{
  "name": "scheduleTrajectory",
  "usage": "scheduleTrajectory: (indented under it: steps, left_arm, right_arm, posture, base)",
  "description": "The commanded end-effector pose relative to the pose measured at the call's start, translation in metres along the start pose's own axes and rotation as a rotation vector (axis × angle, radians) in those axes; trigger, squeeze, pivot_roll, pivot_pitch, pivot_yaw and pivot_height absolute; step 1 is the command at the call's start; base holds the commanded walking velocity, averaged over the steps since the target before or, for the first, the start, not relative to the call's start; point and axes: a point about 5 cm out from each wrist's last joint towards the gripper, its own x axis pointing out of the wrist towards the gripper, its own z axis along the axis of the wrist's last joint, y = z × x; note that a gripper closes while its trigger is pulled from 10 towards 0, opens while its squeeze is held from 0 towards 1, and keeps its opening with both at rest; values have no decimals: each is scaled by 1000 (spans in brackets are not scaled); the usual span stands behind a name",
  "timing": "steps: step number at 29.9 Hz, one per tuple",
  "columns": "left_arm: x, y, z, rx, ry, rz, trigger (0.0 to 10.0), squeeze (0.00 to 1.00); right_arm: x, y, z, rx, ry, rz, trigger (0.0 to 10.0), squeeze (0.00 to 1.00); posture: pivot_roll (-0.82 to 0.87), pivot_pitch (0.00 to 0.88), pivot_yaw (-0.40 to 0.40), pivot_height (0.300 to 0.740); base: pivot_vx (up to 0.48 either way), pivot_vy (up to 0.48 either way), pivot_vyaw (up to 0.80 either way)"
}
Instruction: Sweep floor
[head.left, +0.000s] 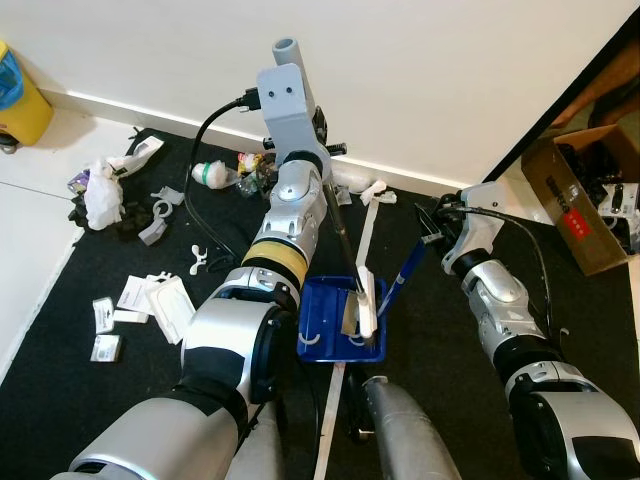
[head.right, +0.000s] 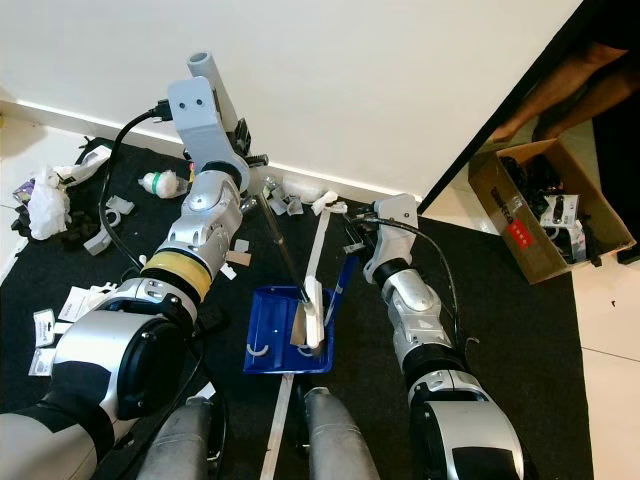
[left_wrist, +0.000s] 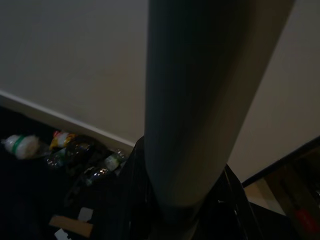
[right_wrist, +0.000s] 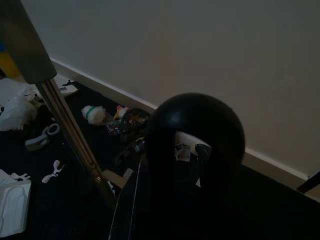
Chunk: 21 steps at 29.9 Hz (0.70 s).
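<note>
Here, the head views show the whole setup: a blue dustpan (head.left: 325, 318) lies flat on the black mat (head.left: 60, 400) between the two arms, w/ a white brush head (head.left: 368, 305) resting in it. The broom (head.right: 283, 250) runs as a thin pole from that head up & away toward the wall, tilted, its grey top (head.left: 287, 50) sticking out above the left gripper (head.left: 285, 110). So its long axis goes from dustpan to wall, head end nearest the robot. The dustpan's blue handle (head.left: 405, 272) rises at a slant toward the right gripper (head.left: 445, 222).

Left wrist view adds what the head views don't: the grey pole (left_wrist: 200, 100) close up, running along the gripper, plus bottles (left_wrist: 22, 146) lying by the skirting. Jaws seem closed round the pole, but can't tell for sure. Right wrist view shows a black round knob (right_wrist: 195, 125) right in front of the cam, w/ the broom pole (right_wrist: 70, 130) crossing beside it; jaw state there can't be told.

Litter sits on the mat on the robot's left: white bag (head.left: 100, 195), paper cards (head.left: 155, 300), clips (head.left: 203, 260). A cardboard box (head.right: 545, 210) stands off the mat to the right; a yellow bin (head.left: 20, 95) is far left.
</note>
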Motion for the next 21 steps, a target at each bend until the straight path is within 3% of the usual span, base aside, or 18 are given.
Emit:
scheduleTrajectory:
  steps: [1, 2, 5, 8, 9, 11, 14, 16, 17, 19, 20, 21]
  left_arm:
    - [4, -11, 20, 45, -69, -131, 10000, 0]
    - [4, -10, 24, 78, -79, -192, 10000, 0]
    - [3, -9, 27, 109, -84, -243, 10000, 0]
    - [-3, 14, 40, 173, -96, -350, 10000, 0]
    - [-3, 14, 40, 173, -96, -350, 10000, 0]
    - [-7, 28, 53, 141, -140, -350, 10000, 0]
    - [-9, 43, 70, 50, -169, -326, 10000, 0]
    - [-11, 51, 74, 61, -166, -332, 10000, 0]
    - [-12, 57, 76, 87, -159, -338, 10000, 0]
    - [-20, 78, 66, 290, -74, -341, 10000, 0]
    - [-20, 78, 66, 290, -74, -341, 10000, 0]
    - [-25, 90, 57, 376, -12, -336, 10000, 0]
  right_arm:
    - [-14, 11, -33, 42, 145, 46, 10000, 0]
    - [-14, 11, -33, 42, 145, 45, 10000, 0]
    - [-14, 11, -32, 42, 144, 45, 10000, 0]
    - [-13, 11, -31, 45, 141, 44, 10000, 0]
    - [-13, 11, -31, 45, 141, 44, 10000, 0]
    - [-13, 11, -31, 47, 140, 44, 10000, 0]
    - [-12, 12, -31, 48, 141, 47, 10000, 0]
    - [-12, 12, -31, 49, 142, 49, 10000, 0]
    - [-12, 13, -31, 49, 142, 50, 10000, 0]
    - [-12, 13, -32, 51, 144, 52, 10000, 0]
    - [-12, 13, -32, 51, 144, 52, 10000, 0]
    - [-12, 14, -32, 51, 145, 51, 10000, 0]
  posture:
    - [-10, 252, -47, 740]
    - [-9, 248, -47, 740]
    - [-9, 248, -47, 740]
    - [-4, 240, -49, 740]
    - [-4, 240, -49, 740]
    - [3, 231, -53, 740]
    - [6, 229, -55, 740]
    - [9, 224, -55, 740]
    - [9, 224, -55, 740]
    - [13, 215, -52, 740]
    - [13, 215, -52, 740]
    - [13, 215, -52, 740]
  base:
    - [0, 0, 0]
    - [0, 0, 0]
    - [0, 0, 0]
    - [0, 0, 0]
    - [0, 0, 0]
    - [0, 0, 0]
    - [0, 0, 0]
    - [0, 0, 0]
    - [0, 0, 0]
    - [0, 0, 0]
    - [0, 0, 0]
    - [0, 0, 0]
